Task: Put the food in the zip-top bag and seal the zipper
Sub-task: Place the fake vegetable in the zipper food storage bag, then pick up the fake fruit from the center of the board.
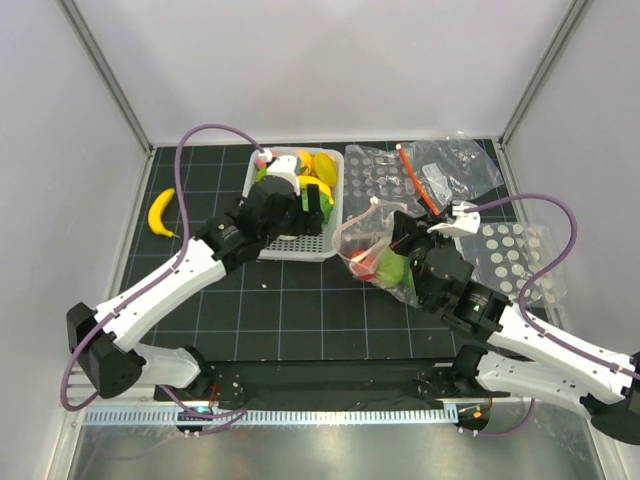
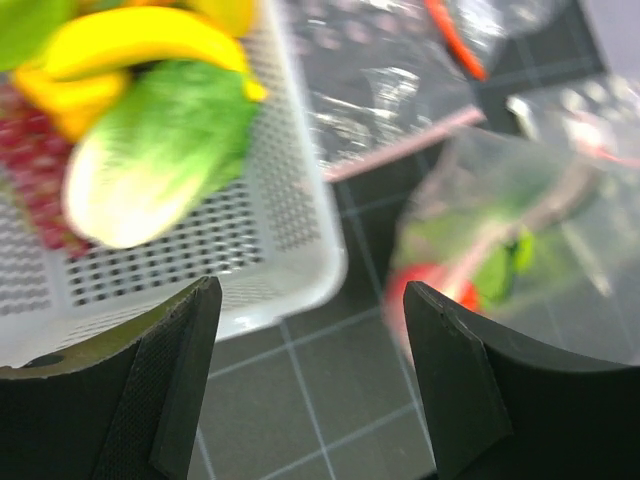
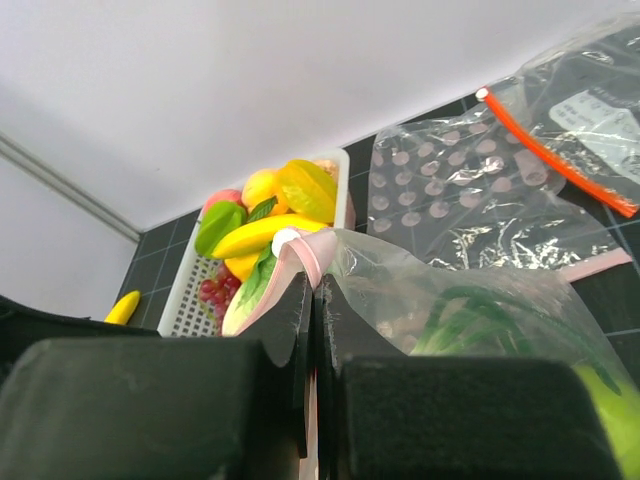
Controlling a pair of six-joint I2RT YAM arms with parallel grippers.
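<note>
The zip-top bag (image 1: pixel 380 250) lies right of the white mesh basket (image 1: pixel 290 247), with green and red food inside. My right gripper (image 1: pixel 400 232) is shut on its pale pink zipper (image 3: pixel 318 262) and holds the mouth up. The bag also shows in the right wrist view (image 3: pixel 470 300). My left gripper (image 1: pixel 312 205) is open and empty above the basket's right edge; in the left wrist view it (image 2: pixel 310 330) hangs over the mat beside the basket (image 2: pixel 290 270). Bananas (image 1: pixel 322 163), lettuce (image 2: pixel 160 150) and grapes (image 3: pixel 212 290) fill the basket. One banana (image 1: pixel 160 212) lies on the mat at left.
A clear bag with an orange-red strip (image 1: pixel 415 180) and dotted plastic sheets (image 1: pixel 510 255) lie at the back right. The enclosure's walls and metal posts (image 1: pixel 105 70) bound the black grid mat (image 1: pixel 300 310).
</note>
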